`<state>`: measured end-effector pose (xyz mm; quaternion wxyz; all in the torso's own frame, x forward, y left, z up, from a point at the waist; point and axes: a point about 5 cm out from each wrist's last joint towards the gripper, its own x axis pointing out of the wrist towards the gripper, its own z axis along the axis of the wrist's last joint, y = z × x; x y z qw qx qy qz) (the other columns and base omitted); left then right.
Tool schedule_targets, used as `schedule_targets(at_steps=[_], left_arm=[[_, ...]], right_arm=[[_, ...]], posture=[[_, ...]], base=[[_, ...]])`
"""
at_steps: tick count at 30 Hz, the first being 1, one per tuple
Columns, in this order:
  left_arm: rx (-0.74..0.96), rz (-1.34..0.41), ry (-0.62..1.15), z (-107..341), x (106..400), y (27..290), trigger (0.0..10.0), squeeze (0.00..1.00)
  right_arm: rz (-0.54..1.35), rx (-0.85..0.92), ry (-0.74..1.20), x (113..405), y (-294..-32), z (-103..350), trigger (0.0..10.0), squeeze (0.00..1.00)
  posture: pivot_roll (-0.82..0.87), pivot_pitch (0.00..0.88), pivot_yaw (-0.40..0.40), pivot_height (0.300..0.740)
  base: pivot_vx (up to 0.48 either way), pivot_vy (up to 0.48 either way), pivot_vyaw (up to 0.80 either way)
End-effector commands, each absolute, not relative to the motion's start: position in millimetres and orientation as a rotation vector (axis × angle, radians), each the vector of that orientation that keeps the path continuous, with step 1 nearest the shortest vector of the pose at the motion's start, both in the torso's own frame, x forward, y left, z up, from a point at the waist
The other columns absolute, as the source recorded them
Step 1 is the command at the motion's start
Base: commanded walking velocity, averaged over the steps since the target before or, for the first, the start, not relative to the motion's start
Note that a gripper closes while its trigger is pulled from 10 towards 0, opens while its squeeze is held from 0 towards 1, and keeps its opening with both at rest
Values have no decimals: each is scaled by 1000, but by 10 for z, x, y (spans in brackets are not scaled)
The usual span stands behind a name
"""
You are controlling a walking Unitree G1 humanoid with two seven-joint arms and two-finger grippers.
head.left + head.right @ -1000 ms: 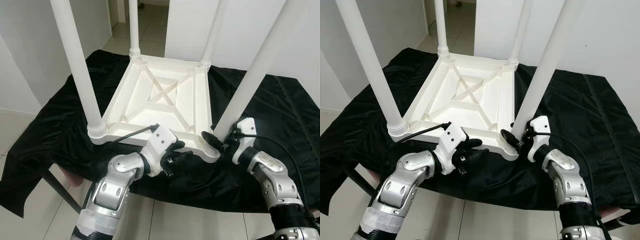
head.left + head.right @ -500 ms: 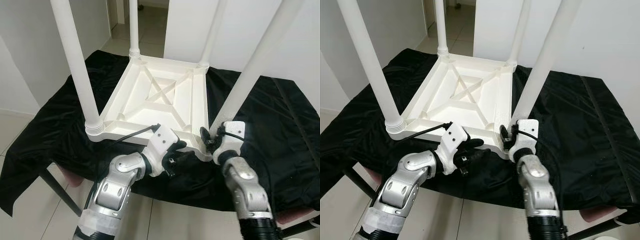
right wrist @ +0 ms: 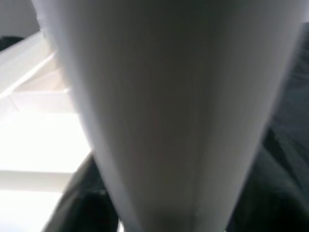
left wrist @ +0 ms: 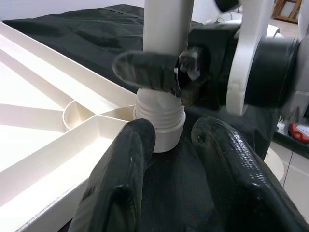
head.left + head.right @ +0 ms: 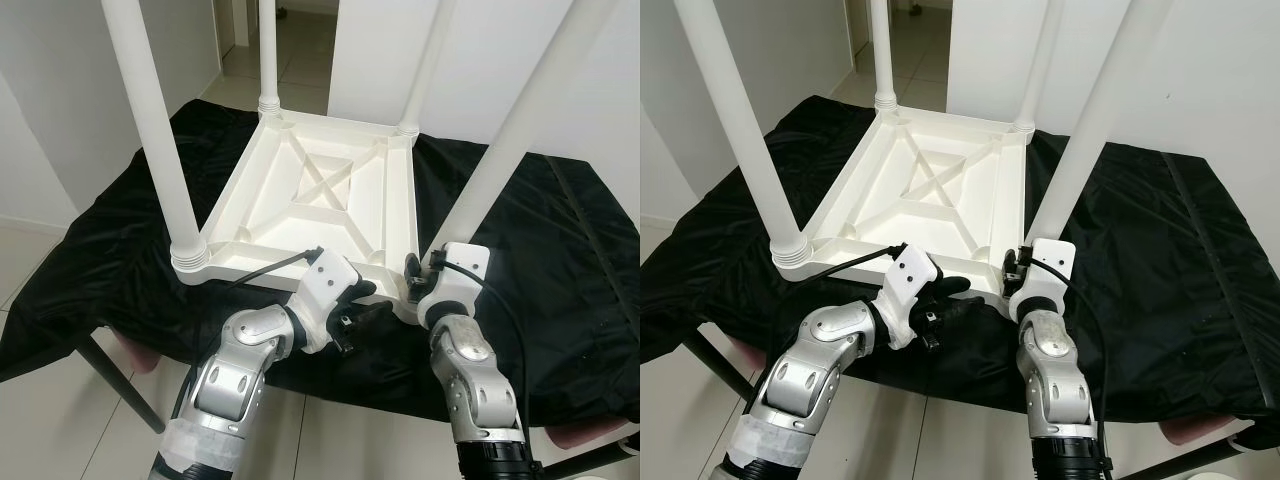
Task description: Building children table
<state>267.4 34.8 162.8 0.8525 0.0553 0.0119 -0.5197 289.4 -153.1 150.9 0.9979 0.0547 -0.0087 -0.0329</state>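
Fourth leg seating, near-right corner

Children's table top (image 5: 320, 200) lies upside down on a black cloth (image 5: 560, 260) over the table, so the sockets face up and all four legs stand up. Near-right leg (image 5: 490, 180) leans slightly at its threaded collar (likely mid-tightening). Right pincer (image 5: 418, 285) is clenched around that leg just above the socket. Left pincer (image 4: 164, 159), fingers spread, sits at the frame's near edge beside the collar, probably steadying.

Big black cloth (image 5: 560, 260) is draped over the whole work surface, hanging off the near and left edges. Pale tiled floor (image 5: 60, 420) below, white walls (image 5: 50, 110) left and right, open doorway (image 5: 300, 40) at the far end.
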Motion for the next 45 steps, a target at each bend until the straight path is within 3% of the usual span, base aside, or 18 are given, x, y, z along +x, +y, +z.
schedule_targets(at_steps=[1,12,13,15,16,17,18,28,29,30,31,34,35,44,45], left_arm=[[122,-938,22,1623,2759,374,10000,0],[120,-931,21,1621,2745,379,10000,0],[120,-930,20,1624,2747,379,10000,0],[120,-930,20,1624,2747,379,10000,0],[119,-927,18,1629,2754,381,10000,0],[119,-927,18,1629,2754,381,10000,0],[118,-924,11,1644,2767,377,10000,0],[125,-924,2,1663,2779,375,10000,0],[126,-921,0,1671,2785,379,10000,0],[127,-918,-1,1677,2789,383,10000,0],[126,-914,-2,1681,2793,387,10000,0],[125,-912,-3,1683,2795,390,10000,0],[123,-908,-4,1686,2795,392,10000,0],[115,-899,-7,1696,2786,389,10000,0],[113,-899,-8,1702,2791,385,10000,0]], right_arm=[[-39,114,-25,2896,-1602,1540,10000,1000],[213,74,-43,2910,-1875,1550,10000,1000],[261,57,-35,2927,-1913,1550,10000,353],[261,57,-35,2927,-1913,1550,10000,353],[319,35,-26,2951,-1947,1547,10000,0],[319,35,-26,2951,-1947,1547,10000,0],[465,-36,-15,3027,-1969,1540,10000,0],[645,-126,16,3138,-1950,1538,10000,0],[679,-149,39,3166,-1948,1519,8980,0],[707,-167,59,3186,-1952,1501,4588,0],[726,-178,75,3197,-1959,1481,824,0],[734,-182,82,3200,-1963,1469,824,0],[749,-179,91,3197,-1972,1450,0,0],[772,-156,98,3168,-2038,1384,0,0],[740,-133,103,3169,-2049,1370,10000,0]], posture=[[-38,0,-80,740],[-31,0,-89,740],[-30,0,-90,740],[-30,0,-90,740],[-29,0,-88,740],[-29,0,-88,740],[-28,0,-86,740],[-23,0,-80,740],[-10,0,-84,740],[-10,0,-84,740],[-10,0,-84,740],[-10,0,-84,740],[-3,0,-88,740],[-1,0,-96,740],[-8,0,-97,740]], base=[[0,0,0],[0,0,0],[0,0,0],[0,0,0],[0,0,0],[0,0,0],[0,0,0],[0,0,0],[0,0,0],[0,0,0],[0,0,0],[0,0,0],[0,0,0],[0,0,0],[0,0,0]])
